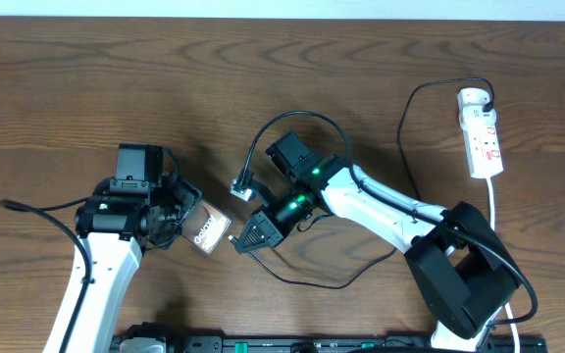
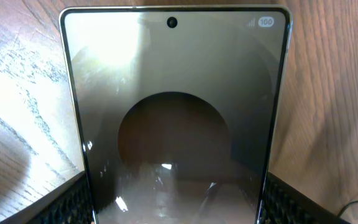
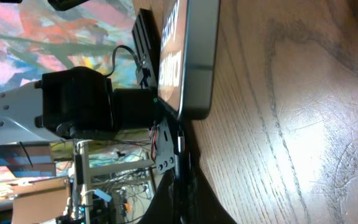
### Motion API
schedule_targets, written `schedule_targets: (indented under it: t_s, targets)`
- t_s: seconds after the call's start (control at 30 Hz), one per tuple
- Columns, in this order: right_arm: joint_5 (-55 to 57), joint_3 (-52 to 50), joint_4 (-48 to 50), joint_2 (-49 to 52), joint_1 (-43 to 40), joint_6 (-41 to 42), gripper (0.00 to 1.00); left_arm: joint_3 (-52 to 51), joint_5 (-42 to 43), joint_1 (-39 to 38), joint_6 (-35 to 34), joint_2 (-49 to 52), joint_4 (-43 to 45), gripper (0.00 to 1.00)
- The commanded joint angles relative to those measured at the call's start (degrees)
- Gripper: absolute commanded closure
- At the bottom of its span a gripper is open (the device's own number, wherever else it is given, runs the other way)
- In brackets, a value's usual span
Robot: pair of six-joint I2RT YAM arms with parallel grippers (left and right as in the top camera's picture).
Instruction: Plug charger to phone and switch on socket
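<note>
The phone (image 1: 207,233) is held tilted off the table in my left gripper (image 1: 194,226), which is shut on its lower end. In the left wrist view its dark screen (image 2: 173,112) fills the frame between my fingers (image 2: 173,214). My right gripper (image 1: 245,238) is shut on the connector end of the charger cable (image 1: 292,115), right beside the phone's edge (image 3: 196,68); the fingers (image 3: 180,180) point at that edge. The cable's far end sits in the socket (image 1: 483,137), a white power strip at the far right.
The black cable passes under the right arm and trails across the table in front of it. A small white piece (image 1: 241,186) is fixed to the right wrist. The strip's white cord (image 1: 495,211) runs toward the front edge.
</note>
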Motion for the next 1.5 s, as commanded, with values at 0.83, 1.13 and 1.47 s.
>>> schedule_targets:
  t_s: [0.83,1.13,1.47]
  targets:
    - [-0.6,-0.3,2.5,0.3,2.5,2.7,0.99,1.9,0.7,-0.2,-0.5,-0.4,-0.3,0.93]
    - [-0.6,-0.3,2.9,0.3,3.3,2.7,0.99,1.9,0.7,-0.2,-0.5,-0.4,-0.3,0.93]
    - [0.3,-0.3,2.9,0.3,3.3,2.7,0.99,1.9,1.2,-0.2,2.2,-0.4,-0.3,0.93]
